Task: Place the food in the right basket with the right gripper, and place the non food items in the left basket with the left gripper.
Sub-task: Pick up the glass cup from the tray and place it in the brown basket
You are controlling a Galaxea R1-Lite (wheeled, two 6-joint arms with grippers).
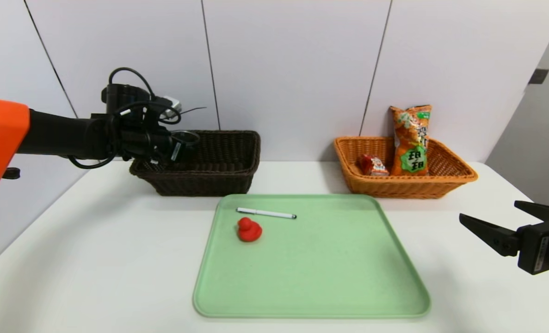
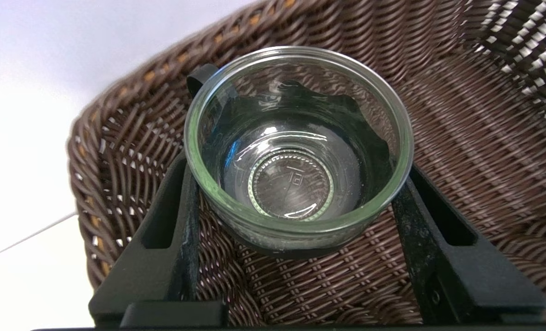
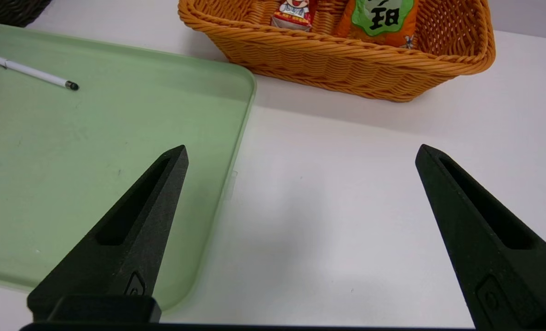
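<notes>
- A smooth white worktop (image 1: 117, 259) stands against a wall of pale panels with thin dark seams.
- A flat, pale green plastic tray (image 1: 330, 277) with rounded corners and a low raised rim lies at the middle of the worktop.
- On the tray's far left part lie a thin white pen with a black tip (image 1: 266, 213) and, just in front of it, a small glossy red rubber duck (image 1: 249, 230); the two are close but apart.
- The rectangular dark brown woven wicker basket (image 1: 218, 162) with flared sides sits behind the tray on the left, its weave tight and ribbed.
- The left end effector (image 2: 295, 202) reaches over this basket's left end, its black fingers (image 2: 171, 230) pinching a short round clear glass cup (image 2: 295, 151) on both sides; the cup is upright with a thick rim and a ringed, embossed base, and hangs above the basket's woven floor.
- The rectangular orange-tan wicker basket (image 1: 408, 187) sits behind the tray on the right, with a braided rim.
- Inside it a long orange snack bag with a green label (image 1: 411, 138) stands leaning against the back wall, and a small red drink carton with a cartoon face (image 1: 372, 165) lies beside it.
- The right end effector (image 3: 300, 156), two matte black pointed fingers, is spread wide and bare above the worktop near the tray's right edge.
</notes>
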